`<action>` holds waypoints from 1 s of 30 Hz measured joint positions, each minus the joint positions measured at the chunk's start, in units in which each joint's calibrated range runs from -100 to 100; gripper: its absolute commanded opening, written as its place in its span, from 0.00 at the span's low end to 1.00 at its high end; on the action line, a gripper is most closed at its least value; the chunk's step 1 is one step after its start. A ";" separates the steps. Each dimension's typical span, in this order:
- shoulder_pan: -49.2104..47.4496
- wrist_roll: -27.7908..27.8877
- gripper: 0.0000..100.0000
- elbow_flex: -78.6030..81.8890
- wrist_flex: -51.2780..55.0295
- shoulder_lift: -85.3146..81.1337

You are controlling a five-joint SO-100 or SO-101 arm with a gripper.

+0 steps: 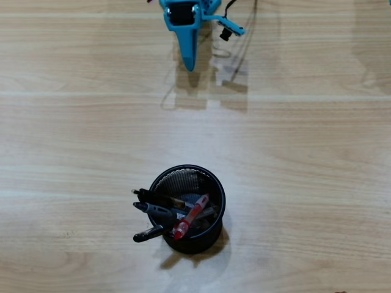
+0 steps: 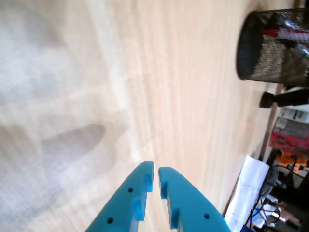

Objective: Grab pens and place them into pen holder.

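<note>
The black mesh pen holder [image 1: 215, 183] stands upright on the wooden table, low in the overhead view. Several pens lean inside it. The red and clear pen [image 1: 190, 218] lies across its mouth, and dark-sleeved pens [image 1: 151, 211] poke out over its left rim. My blue gripper [image 1: 190, 65] is far from it at the top edge, shut, with nothing between its fingers. In the wrist view the gripper [image 2: 156, 169] points over bare wood, and the pen holder [image 2: 256, 53] sits at the upper right with the red pen [image 2: 289, 33] showing inside.
A black cable and small connector [image 1: 227, 32] hang beside the arm at the top. In the wrist view the table edge runs down the right side, with a white paper sheet [image 2: 248, 188] and clutter beyond it.
</note>
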 measured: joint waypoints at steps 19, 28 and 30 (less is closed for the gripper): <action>-1.17 1.66 0.02 -0.27 0.78 -0.17; -1.17 1.66 0.02 -0.27 0.78 -0.17; -1.17 1.66 0.02 -0.27 0.78 -0.17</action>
